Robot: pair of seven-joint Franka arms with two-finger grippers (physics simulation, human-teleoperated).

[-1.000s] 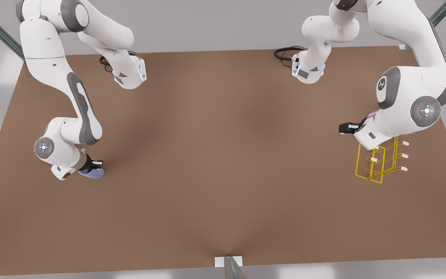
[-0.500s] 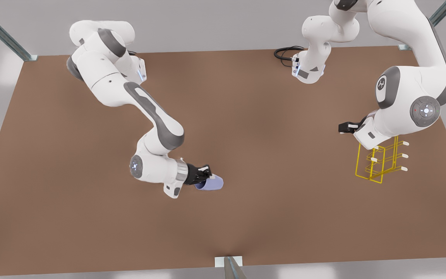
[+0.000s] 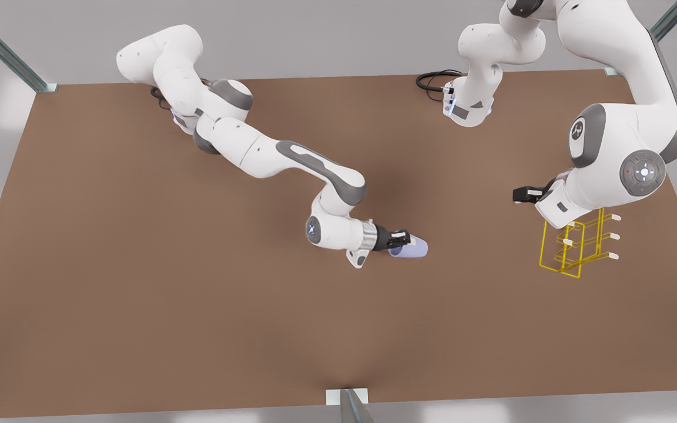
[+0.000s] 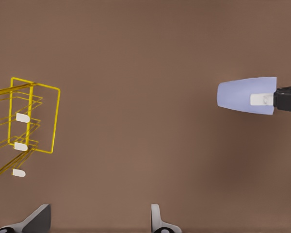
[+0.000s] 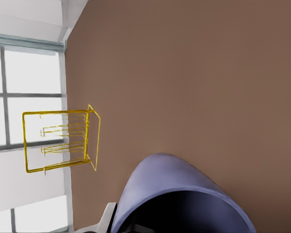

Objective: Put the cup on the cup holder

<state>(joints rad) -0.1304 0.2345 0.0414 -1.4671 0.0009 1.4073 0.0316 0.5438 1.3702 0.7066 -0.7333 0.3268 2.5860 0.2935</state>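
From the front, the right gripper (image 3: 404,240) lies level over the middle of the brown tabletop (image 3: 197,305), its jaws closed on the rim end of the small pale lavender-blue tapered cup (image 3: 412,249), held on its side above the surface. The right wrist view looks over that cup's smooth wall and dark mouth. Well beyond those jaws stands the thin yellow wire-frame cup holder (image 3: 573,249) with white-tipped pegs. The left gripper (image 3: 523,194) waits just beside the rack's top, jaws spread wide and empty.
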